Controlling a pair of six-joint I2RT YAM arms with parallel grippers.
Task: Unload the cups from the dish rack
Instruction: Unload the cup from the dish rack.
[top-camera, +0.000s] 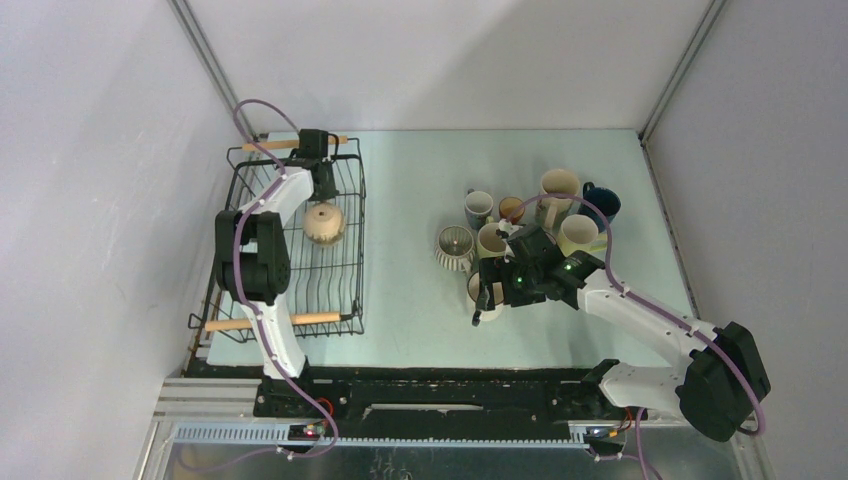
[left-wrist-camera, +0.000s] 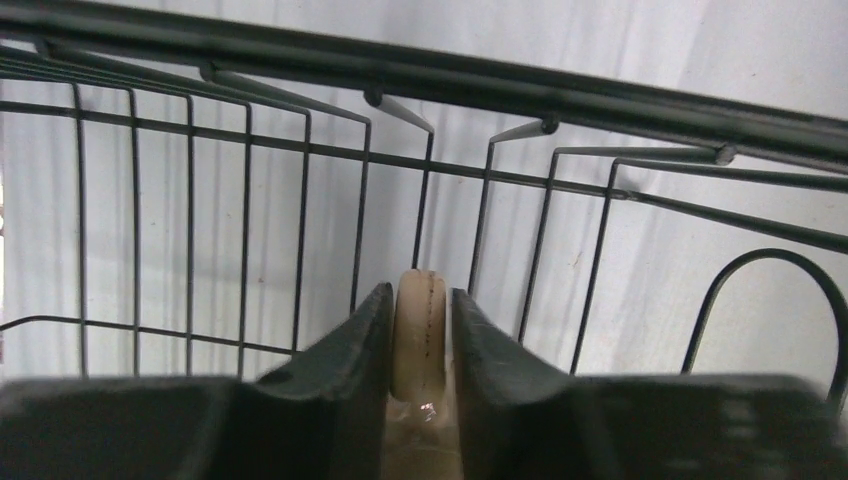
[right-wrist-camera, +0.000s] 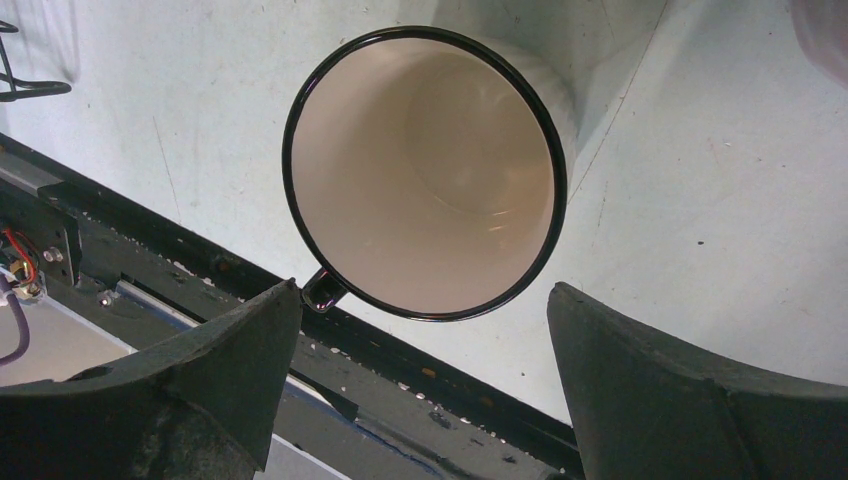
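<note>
Cups first. One tan cup (top-camera: 325, 223) sits in the dish rack (top-camera: 245, 200), in its far half toward the rack's right wall. The left gripper (top-camera: 322, 188) reaches down at the cup's far side. In the wrist view its fingers (left-wrist-camera: 350, 345) are loosely around the cup's pale handle (left-wrist-camera: 420, 330), with rack wires and bare table beyond.

The other cups stand on the table's right half, clustered nearer the far-right corner than the near edge:
- grey-blue cup (top-camera: 479, 207)
- small brown cup (top-camera: 511, 209)
- tall cream cup (top-camera: 559, 186)
- dark blue cup (top-camera: 602, 202)
- yellow-green cup (top-camera: 578, 235)
- ribbed cup (top-camera: 455, 247)
- plain cream cup (top-camera: 491, 240)
- white cup (top-camera: 476, 288), black-rimmed, nearest the near edge

All of these that show a mouth are upright, and several touch or nearly touch.

The right gripper (top-camera: 490, 300) hangs over the white cup with its fingers spread wide. The wrist view looks straight into the cup's empty cream interior (right-wrist-camera: 425, 170). Its dark handle stub (right-wrist-camera: 322, 288) lies just beside one fingertip, and neither finger touches the cup.

The rack runs along the left edge, from the far-left corner almost to the near edge. It has a wooden rod (top-camera: 292, 143) at the far end and another wooden rod (top-camera: 270, 321) at the near end.
</note>
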